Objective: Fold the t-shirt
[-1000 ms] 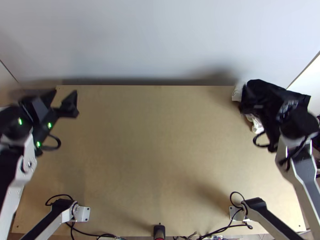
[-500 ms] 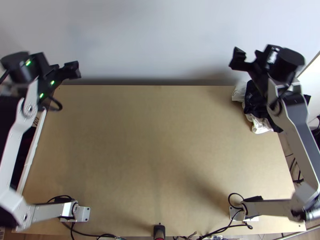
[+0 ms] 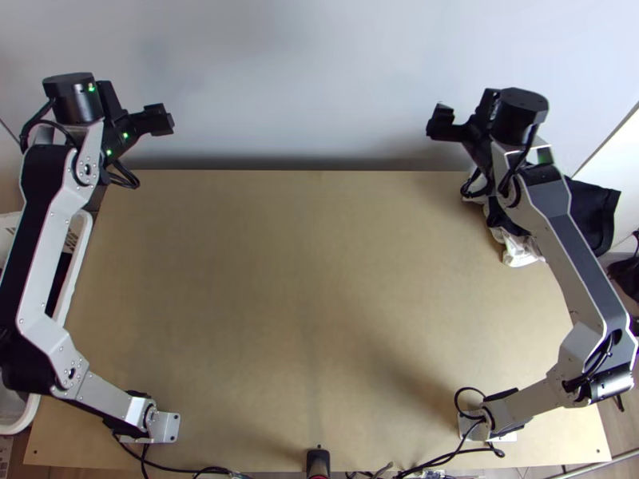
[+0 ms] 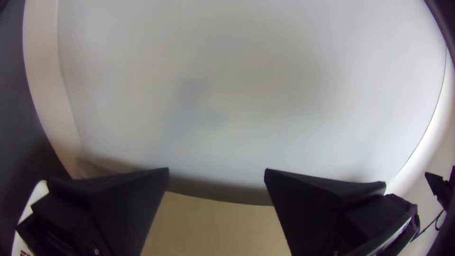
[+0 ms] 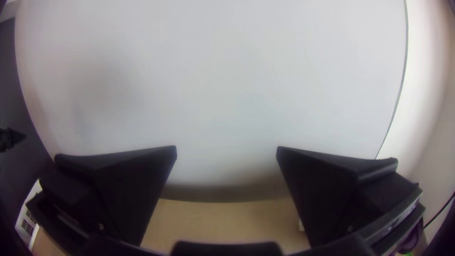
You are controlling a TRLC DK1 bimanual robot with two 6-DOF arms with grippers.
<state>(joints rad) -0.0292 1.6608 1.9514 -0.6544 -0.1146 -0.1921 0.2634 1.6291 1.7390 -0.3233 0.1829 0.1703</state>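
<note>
Black cloth, bunched with a few flatter folds, lies at the far right corner of the light wooden table, partly behind the right arm as seen from above. It reaches out past the table's right edge. Crumpled white material sits against it, on the table's side; whether that is fabric or a bag cannot be told. Which of the two, if either, is the t-shirt, the pictures do not settle.

Both arms, silver-white with black joints, stretch toward the pale, smooth wall beyond the table. The black left gripper is by the far left corner, with small green lights along its mount. Its jaws stand wide apart in the left wrist view, nothing held between them. The black right gripper is near the far right corner, on the table-middle side of the black cloth. Its jaws are also wide apart in the right wrist view, with no grip on anything.

Beside the table's left edge is a white plastic bin, partly behind the left arm, with something dark inside. Black cables run along the near edge, by the right arm's base.
</note>
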